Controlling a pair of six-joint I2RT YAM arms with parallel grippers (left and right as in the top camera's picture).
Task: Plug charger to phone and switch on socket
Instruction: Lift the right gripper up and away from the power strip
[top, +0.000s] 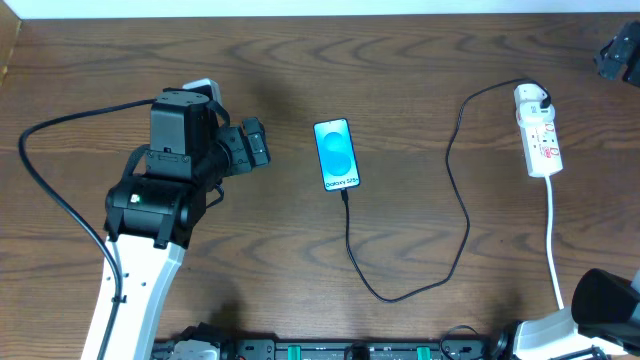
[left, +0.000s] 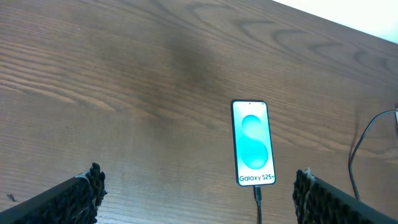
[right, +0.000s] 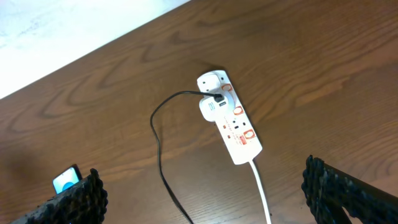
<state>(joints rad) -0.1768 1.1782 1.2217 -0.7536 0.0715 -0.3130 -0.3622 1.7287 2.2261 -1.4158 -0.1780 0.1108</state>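
Right fingers (right: 81, 199) wide open, empty. Socket (right: 233, 124) ahead, between them, well apart; long axis runs away from fingers, slanting left.

Left fingers (left: 84, 193) wide open, empty, facing phone (left: 253, 143). Charger (left: 257, 196) tip seemingly seated at phone's near edge.

Right arm nearer socket.

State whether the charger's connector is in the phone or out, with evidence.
In, it appears: the charger's connector meets the phone at its bottom edge, with no gap visible.

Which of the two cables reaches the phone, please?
The black charger cable; its tip meets the phone. The white cord only leaves the power strip.
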